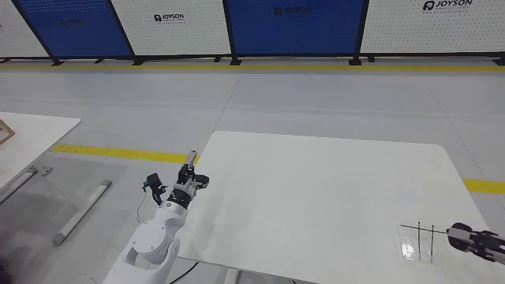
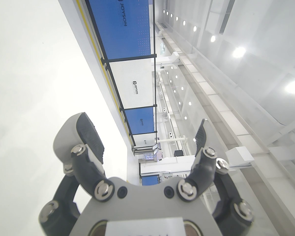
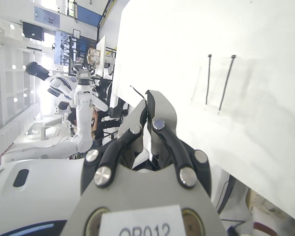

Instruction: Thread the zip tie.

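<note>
1. ties: two loose black ties (image 3: 208, 79) lie side by side, slightly apart, on a clear sheet (image 3: 238, 79) at the near right corner of the white table (image 1: 316, 189). in the top view they run near to far.
2. right gripper (image 3: 146, 99) sits at the near right edge of the table, just right of the sheet (image 1: 410, 248), and also shows in the top view (image 1: 454, 235).
3. its jaws are pressed together on a third thin black tie, the held tie (image 3: 137, 90). a long, nearly straight length sticks out past the fingertips, and only a little of the held tie is hidden between the pads.
4. left gripper (image 2: 145, 138) is at the near left edge of the table (image 1: 189, 162), pointing far and well apart from the ties.
5. its jaws stand wide apart with nothing between them, and the ribbed black pads (image 2: 89, 136) are bare.
6. blue and white pegboard panels (image 1: 296, 8) stand along the far side of the room. a yellow floor line (image 1: 118, 153) runs past the table's far left, and a second white table (image 1: 31, 138) is at the left.
</note>
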`<action>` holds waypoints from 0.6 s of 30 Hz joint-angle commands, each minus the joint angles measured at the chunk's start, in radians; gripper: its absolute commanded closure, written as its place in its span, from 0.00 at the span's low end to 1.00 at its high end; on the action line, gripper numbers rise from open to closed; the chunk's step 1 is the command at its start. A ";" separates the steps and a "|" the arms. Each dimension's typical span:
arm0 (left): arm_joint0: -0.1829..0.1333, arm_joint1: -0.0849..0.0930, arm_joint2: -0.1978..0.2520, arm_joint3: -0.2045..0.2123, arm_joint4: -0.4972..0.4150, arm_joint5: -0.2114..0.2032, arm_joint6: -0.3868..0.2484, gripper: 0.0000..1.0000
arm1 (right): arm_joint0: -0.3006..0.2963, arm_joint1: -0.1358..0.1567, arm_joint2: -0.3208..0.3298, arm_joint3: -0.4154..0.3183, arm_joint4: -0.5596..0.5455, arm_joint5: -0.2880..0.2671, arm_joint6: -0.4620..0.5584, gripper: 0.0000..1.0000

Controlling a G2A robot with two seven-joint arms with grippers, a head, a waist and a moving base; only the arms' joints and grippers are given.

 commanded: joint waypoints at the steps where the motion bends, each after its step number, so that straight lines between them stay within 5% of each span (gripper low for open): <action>1: 0.000 0.000 0.000 0.000 0.000 0.000 0.000 0.00 | 0.014 -0.001 -0.041 -0.045 -0.028 0.028 -0.016 1.00; 5: 0.000 0.000 0.000 0.000 0.000 0.000 0.000 0.00 | 0.046 -0.005 -0.113 -0.072 -0.028 0.057 -0.009 1.00; 18: 0.000 0.000 0.000 0.000 0.000 0.000 0.000 0.00 | 0.047 -0.009 -0.133 -0.078 -0.021 0.038 -0.040 1.00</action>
